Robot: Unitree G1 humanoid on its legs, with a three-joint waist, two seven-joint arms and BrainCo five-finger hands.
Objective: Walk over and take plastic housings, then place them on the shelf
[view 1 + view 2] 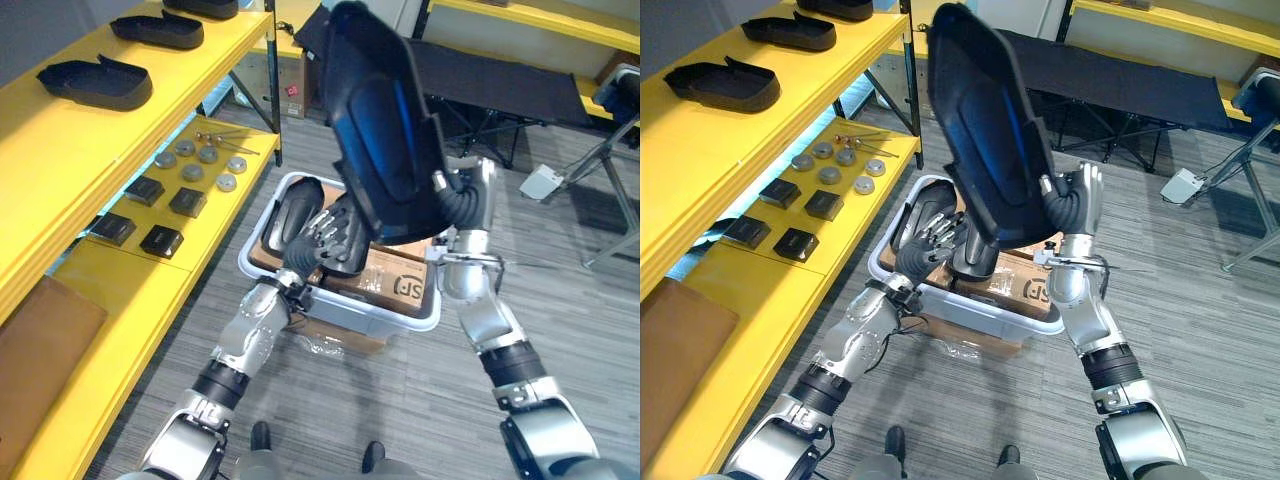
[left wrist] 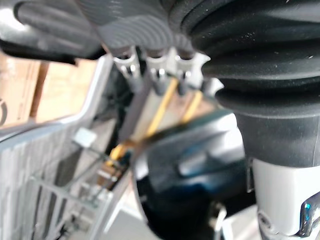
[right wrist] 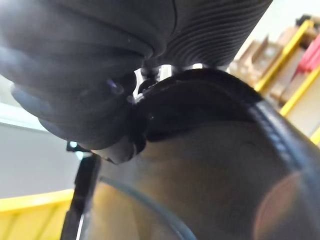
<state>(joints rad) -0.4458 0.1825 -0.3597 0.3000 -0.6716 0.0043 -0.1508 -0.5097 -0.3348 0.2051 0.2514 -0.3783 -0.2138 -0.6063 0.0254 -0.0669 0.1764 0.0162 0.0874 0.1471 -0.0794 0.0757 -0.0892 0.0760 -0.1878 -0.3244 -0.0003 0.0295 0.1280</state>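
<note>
Fingers (image 1: 322, 230) of the left hand (image 1: 312, 246) reach straight and spread over a second housing (image 1: 295, 208) in the grey bin (image 1: 400, 320). The right hand (image 1: 1072, 205) pinches the raised plastic housing (image 1: 375, 120), a grip its wrist view shows at the rim.

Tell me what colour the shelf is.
Yellow; the shelf shows best in the left eye view.

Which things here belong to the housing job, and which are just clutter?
Job: large black plastic housing held up by right hand; left hand over black housings in the grey plastic bin; yellow shelf.
Clutter: round metal discs, small black square blocks, brown cardboard sheet.
</note>
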